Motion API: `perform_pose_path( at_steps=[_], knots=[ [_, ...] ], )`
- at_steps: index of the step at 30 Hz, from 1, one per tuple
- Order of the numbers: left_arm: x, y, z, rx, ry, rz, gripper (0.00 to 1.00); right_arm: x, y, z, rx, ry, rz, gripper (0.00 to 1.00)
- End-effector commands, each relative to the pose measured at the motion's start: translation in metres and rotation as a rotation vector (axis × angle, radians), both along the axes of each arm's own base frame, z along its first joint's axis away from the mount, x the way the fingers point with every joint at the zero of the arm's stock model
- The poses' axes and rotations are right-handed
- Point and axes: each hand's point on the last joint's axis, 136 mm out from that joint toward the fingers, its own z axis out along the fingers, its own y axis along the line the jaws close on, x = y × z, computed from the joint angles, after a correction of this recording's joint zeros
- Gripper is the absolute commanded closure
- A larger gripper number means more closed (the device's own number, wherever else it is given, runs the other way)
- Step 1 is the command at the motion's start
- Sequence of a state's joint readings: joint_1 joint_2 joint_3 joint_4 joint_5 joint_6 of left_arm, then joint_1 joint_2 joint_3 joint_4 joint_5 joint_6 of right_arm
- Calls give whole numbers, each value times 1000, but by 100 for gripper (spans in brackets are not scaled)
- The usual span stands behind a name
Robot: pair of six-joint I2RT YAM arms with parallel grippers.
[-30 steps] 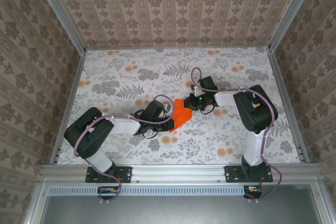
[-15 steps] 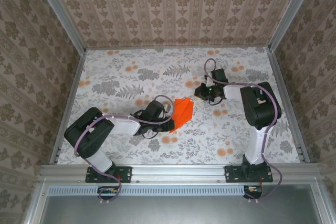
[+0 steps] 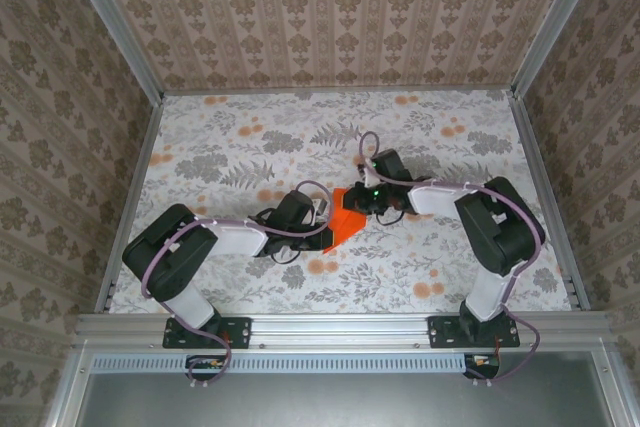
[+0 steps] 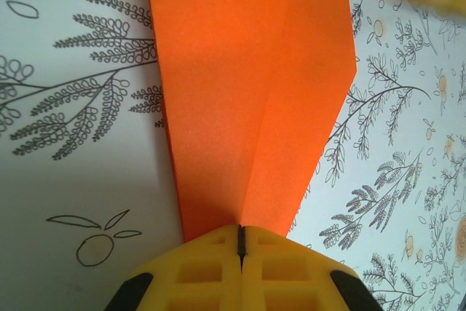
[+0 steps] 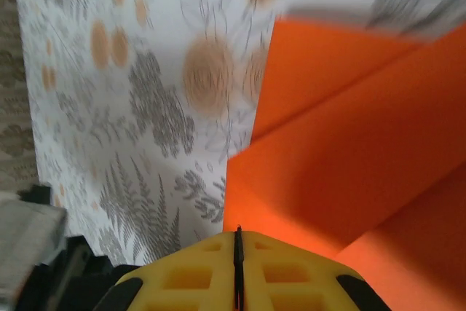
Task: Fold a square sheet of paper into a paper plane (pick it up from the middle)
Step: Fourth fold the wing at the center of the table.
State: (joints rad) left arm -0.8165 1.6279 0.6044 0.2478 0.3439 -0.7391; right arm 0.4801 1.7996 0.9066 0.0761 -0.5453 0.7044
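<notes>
The square sheet of paper [image 3: 345, 225] lies near the table's middle, bright orange and creased into a narrow pointed shape. In the left wrist view the paper [image 4: 240, 92] tapers toward my left gripper [image 4: 240, 232]. Its centre crease runs straight to the closed jaw line, and I cannot tell whether the tip is pinched or just pressed. From above, my left gripper [image 3: 327, 237] sits at the paper's near tip. My right gripper [image 3: 358, 200] is shut at the paper's far end. In the blurred right wrist view it [image 5: 237, 234] is low over the folded orange layers [image 5: 349, 143].
The tabletop [image 3: 230, 147] is white with grey ferns and pale orange flowers. Patterned walls close in the left, back and right sides. A metal rail [image 3: 340, 327] carrying both arm bases runs along the near edge.
The right gripper swung away to the back right, letting the paper lie flatter. It has now come back onto the paper's far end. The left gripper has stayed at the near tip.
</notes>
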Motion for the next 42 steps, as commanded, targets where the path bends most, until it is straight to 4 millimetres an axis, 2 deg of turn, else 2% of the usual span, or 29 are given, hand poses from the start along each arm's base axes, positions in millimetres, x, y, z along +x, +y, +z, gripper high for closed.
perform_pose_path(
  at_steps=[1, 5, 11, 17, 27, 42],
  knots=[
    [-14, 21, -26, 108, 82, -7, 100, -10, 10, -18, 28, 79, 12, 90],
    [-19, 21, -26, 105, 105, -16, 100, -15, 9, -33, -4, 112, 12, 90],
    [-35, 26, -22, 102, 167, -48, 100, -21, -11, -55, -140, 162, -9, 91],
    [-52, 36, -29, 117, 230, -56, 100, -24, -18, -68, -184, 201, -22, 91],
    [-70, 46, -29, 144, 264, -73, 100, -26, -23, -75, -222, 223, -25, 91],
    [-88, 61, -27, 243, 258, -134, 100, -25, -24, -74, -236, 222, -28, 91]
  ],
)
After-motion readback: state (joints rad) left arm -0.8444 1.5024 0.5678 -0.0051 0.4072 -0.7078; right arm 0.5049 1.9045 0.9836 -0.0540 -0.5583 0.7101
